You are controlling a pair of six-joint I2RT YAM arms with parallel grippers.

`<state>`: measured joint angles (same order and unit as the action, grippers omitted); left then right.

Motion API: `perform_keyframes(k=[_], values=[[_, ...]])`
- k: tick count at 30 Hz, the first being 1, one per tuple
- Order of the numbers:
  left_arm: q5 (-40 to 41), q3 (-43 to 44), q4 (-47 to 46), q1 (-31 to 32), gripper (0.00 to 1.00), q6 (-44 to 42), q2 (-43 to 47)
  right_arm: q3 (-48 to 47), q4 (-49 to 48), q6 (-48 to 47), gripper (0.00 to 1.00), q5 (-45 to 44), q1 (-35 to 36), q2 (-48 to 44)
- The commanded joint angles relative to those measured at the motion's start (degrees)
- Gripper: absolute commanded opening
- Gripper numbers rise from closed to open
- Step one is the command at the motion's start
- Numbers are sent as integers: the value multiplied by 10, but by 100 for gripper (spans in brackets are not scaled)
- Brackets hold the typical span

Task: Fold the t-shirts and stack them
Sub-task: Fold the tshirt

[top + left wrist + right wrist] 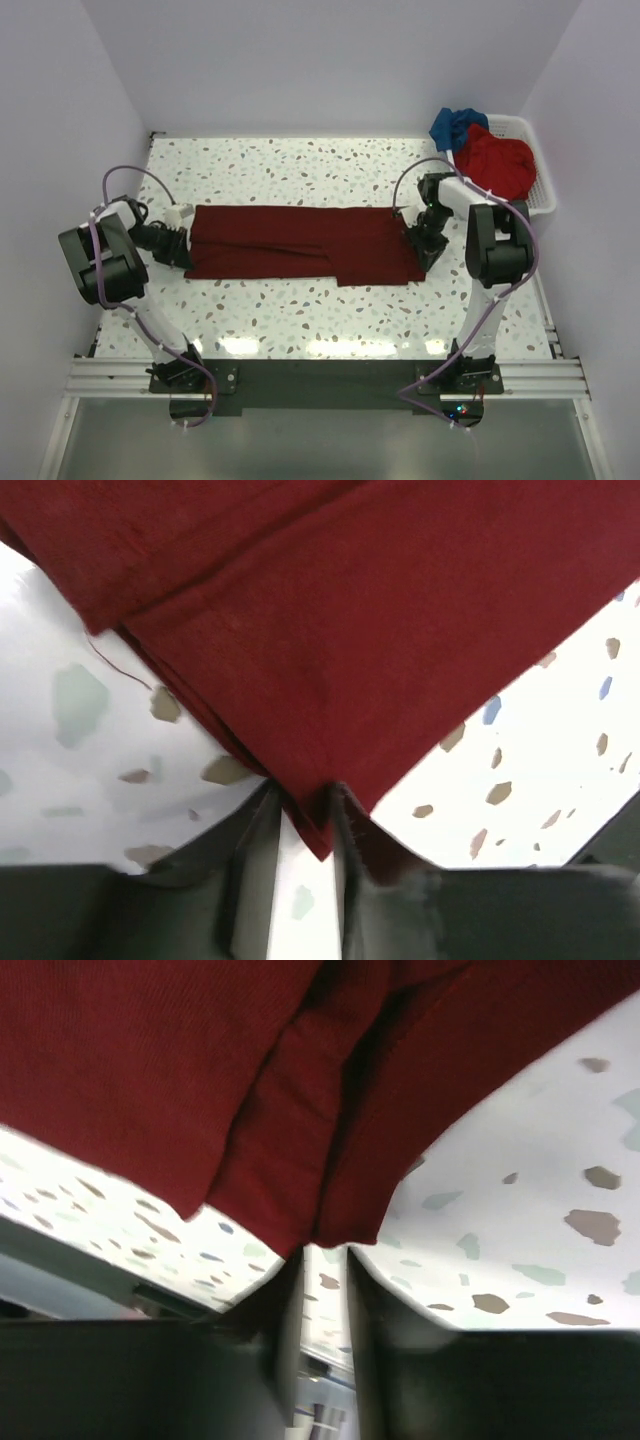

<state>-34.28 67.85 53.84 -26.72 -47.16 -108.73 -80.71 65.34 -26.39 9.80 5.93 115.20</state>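
Note:
The dark maroon t-shirt (300, 245) lies on the speckled table as a long folded strip, running left to right. My left gripper (186, 250) is at its left end. In the left wrist view the gripper (305, 800) has a corner of the maroon cloth (350, 630) between its narrowly set fingers. My right gripper (415, 245) is at the strip's right end. In the right wrist view the gripper (325, 1255) has the bunched cloth edge (150, 1080) at its fingertips. The brighter red t-shirt (497, 160) and the blue t-shirt (455, 125) lie crumpled in the basket.
The white slatted basket (541, 195) stands at the back right corner, close behind the right arm. White walls enclose the table on the left, back and right. Bare speckled tabletop (300, 310) lies in front of the strip.

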Motion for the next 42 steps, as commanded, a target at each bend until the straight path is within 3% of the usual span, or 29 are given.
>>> perform_keyframes(k=[1, 4, 8, 11, 12, 14, 15, 17, 18, 23, 30, 42], values=[[-21, -20, 13, -9, 34, -70, 42, -1, 27, -9, 32, 6, -6, -40], [-91, -7, 24, -9, 43, -115, 94, -23, 45, -1, 43, 42, -6, -81], [-185, -10, 13, 10, 54, -207, 200, -28, 53, 5, 45, 68, -7, -150], [-173, -67, -54, 111, 55, -221, 294, -4, 71, 31, 44, 112, -7, -172], [-150, -88, -113, 185, 56, -211, 337, 17, 73, 36, 43, 132, -6, -171], [-120, -146, -177, 262, 56, -176, 386, 38, 70, 52, 43, 148, -5, -166], [-100, -164, -235, 345, 56, -165, 396, 57, 57, 56, 42, 152, -6, -161], [-78, -212, -288, 418, 56, -143, 412, 75, 37, 75, 42, 154, -4, -159], [-48, -226, -338, 492, 56, -140, 413, 87, 22, 79, 42, 155, -1, -155], [41, -303, -467, 684, 55, -179, 376, 120, -11, 108, 39, 125, 14, -119], [80, -336, -579, 758, 54, -212, 314, 141, -91, 152, 35, 103, 20, -87], [81, -381, -712, 772, 54, -323, 228, 145, -145, 199, 28, 122, 24, -53]])
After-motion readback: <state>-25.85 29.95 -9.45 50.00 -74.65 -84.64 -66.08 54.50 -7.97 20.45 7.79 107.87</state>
